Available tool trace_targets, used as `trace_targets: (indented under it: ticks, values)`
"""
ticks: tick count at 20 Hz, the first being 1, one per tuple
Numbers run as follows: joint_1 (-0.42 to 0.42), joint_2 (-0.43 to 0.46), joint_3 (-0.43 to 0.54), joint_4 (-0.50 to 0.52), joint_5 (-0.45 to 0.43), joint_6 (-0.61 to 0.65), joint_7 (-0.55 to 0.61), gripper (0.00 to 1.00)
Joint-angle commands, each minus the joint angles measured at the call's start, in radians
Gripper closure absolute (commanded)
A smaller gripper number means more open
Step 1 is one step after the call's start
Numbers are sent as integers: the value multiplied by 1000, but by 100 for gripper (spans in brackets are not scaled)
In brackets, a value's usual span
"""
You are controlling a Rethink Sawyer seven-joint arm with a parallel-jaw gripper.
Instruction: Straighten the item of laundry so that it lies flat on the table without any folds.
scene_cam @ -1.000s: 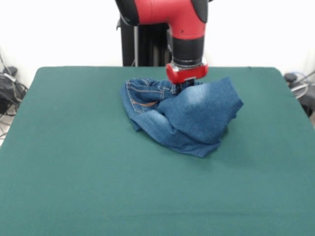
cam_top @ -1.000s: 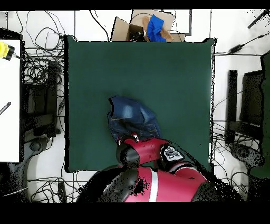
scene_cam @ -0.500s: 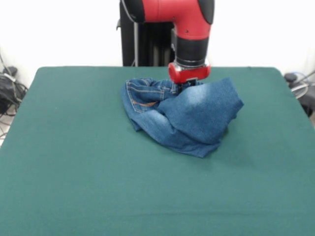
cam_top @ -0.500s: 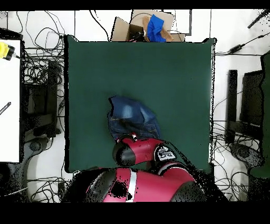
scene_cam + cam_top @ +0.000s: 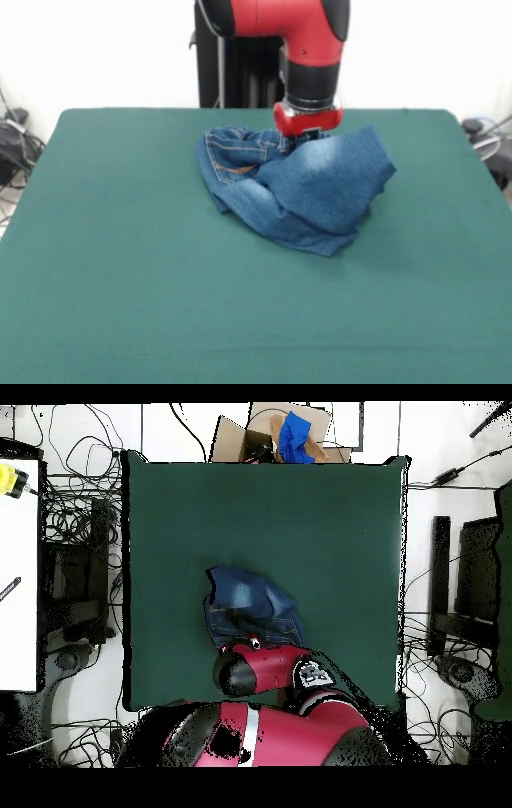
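The small blue denim jeans [image 5: 296, 186] lie crumpled in a folded heap on the far middle of the green table [image 5: 128, 264]. A back pocket with orange stitching shows at the heap's left, and a faded leg is folded over its right. My gripper [image 5: 300, 142] points straight down and sits in the fabric at the heap's far edge, by the waistband. Its state does not show. In the overhead view the jeans [image 5: 248, 606] lie near the robot's side of the table [image 5: 330, 534], and the red arm [image 5: 265, 669] hides the gripper.
The black pedestal [image 5: 232, 80] stands behind the table's far edge. In the overhead view a cardboard box with a blue cloth [image 5: 290, 434] sits beyond the far edge, and cables and equipment lie along both sides.
The arm has shifted slightly to the right in the front view, and its upper links have swung round. The jeans have kept their shape and place.
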Motion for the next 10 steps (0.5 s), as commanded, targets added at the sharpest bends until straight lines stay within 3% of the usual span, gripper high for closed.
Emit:
trace_targets:
  ticks: [1,10]
  values:
    - [9,183,58,-236,59,-79,157,100]
    - [18,196,55,-237,65,-91,165,100]
